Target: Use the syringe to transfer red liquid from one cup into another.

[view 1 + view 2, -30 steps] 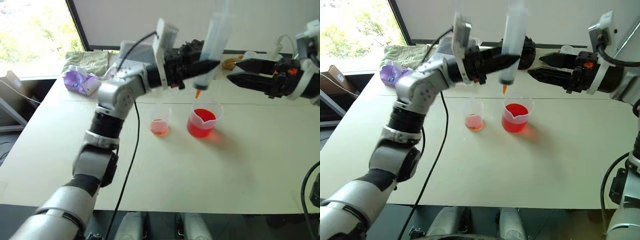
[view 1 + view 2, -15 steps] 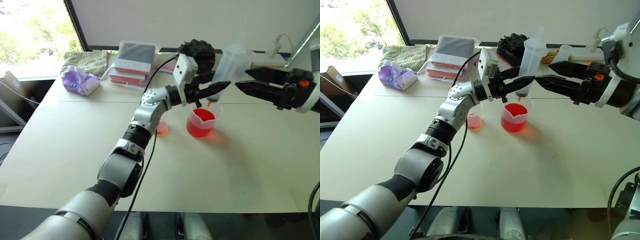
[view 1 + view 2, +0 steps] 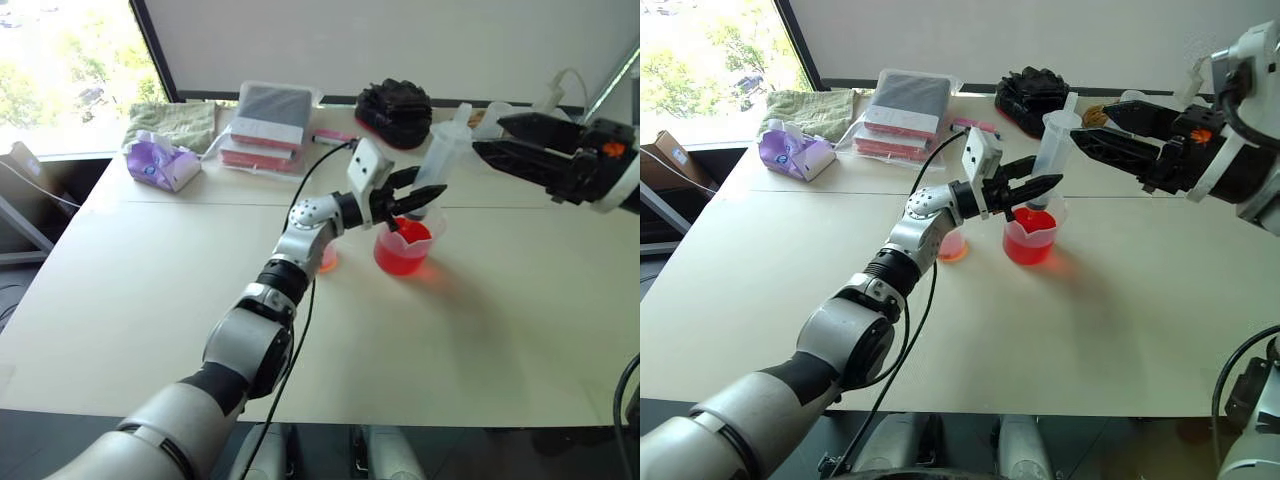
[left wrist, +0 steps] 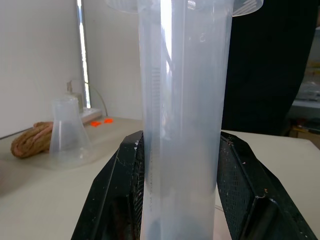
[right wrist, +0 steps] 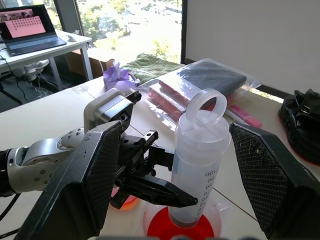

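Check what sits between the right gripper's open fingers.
The syringe's plunger ring, untouched; the left gripper holds the barrel lower down, over the big cup. Right wrist view.

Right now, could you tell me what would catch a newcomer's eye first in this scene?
The bright red liquid in the spouted beaker at mid-table stands out first. Directly above it the left gripper is shut on the syringe, tip down at the beaker's mouth. The right gripper is open, its fingers on either side of the syringe's plunger end.

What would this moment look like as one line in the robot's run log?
left gripper: shut on syringe | syringe: tip down in spouted beaker | right gripper: open around plunger | smaller cup: beside
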You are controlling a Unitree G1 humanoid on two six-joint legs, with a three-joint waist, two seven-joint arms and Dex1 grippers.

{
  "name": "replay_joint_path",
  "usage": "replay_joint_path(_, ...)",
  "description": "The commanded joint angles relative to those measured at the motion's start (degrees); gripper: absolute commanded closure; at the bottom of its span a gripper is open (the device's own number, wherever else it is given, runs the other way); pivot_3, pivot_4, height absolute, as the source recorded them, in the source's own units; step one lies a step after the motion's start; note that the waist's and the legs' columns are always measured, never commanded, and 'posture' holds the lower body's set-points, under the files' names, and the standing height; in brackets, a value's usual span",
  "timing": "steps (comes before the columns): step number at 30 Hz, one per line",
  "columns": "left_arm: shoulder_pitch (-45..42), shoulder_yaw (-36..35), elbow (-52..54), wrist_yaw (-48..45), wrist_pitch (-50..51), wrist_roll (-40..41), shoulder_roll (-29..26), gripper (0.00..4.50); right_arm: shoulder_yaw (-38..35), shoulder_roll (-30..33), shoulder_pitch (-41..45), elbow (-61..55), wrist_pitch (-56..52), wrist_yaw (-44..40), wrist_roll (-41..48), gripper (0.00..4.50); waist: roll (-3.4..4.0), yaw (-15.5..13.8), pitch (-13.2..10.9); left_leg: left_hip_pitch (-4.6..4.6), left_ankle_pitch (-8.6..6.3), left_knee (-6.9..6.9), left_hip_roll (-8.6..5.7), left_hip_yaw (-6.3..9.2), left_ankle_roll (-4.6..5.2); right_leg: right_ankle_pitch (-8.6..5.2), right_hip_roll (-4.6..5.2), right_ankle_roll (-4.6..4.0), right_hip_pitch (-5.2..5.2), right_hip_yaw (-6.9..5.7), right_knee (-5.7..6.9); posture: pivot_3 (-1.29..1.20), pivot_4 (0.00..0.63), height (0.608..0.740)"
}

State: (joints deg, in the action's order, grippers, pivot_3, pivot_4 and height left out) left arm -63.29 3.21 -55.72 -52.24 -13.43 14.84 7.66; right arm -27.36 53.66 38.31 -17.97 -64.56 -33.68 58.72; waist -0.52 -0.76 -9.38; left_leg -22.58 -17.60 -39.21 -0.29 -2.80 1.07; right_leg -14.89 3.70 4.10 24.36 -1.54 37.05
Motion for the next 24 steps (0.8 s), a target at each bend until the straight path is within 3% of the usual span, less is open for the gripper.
replay_joint_path(1,1.00,-0.29,1.75,0.02,-0.95,-0.82,0.69,3.00,0.95,-1.13,0.97,-2.45,1.21,3.33,-0.05,0.92,0.00,0.00,0.00,0.00,0.00,0.00,0.00,0.00,0.00,0.00,0.00,0.00,0.00,0.00,0.00,0.00,0.150,0.740)
replay_joint_path(11,2.19,-0.38,1.76,1.24,0.32,-2.35,1.43,3.00,2.26,-2.76,3.34,-2.27,-0.71,9.79,3.14,0.92,0.01,-0.06,0.01,-0.01,-0.01,0.00,0.00,0.00,0.02,0.00,0.01,0.00,0.00,0.00,0.00,0.00,0.150,0.740)
replay_joint_path(24,0.53,-0.62,1.67,1.83,-0.26,-3.26,1.18,3.00,3.01,-2.54,3.72,-1.60,0.08,11.37,4.17,0.92,0.01,-0.01,0.01,-0.01,-0.02,0.00,0.00,0.00,0.03,0.00,0.01,0.00,0.00,-0.01,0.00,0.00,0.150,0.740)
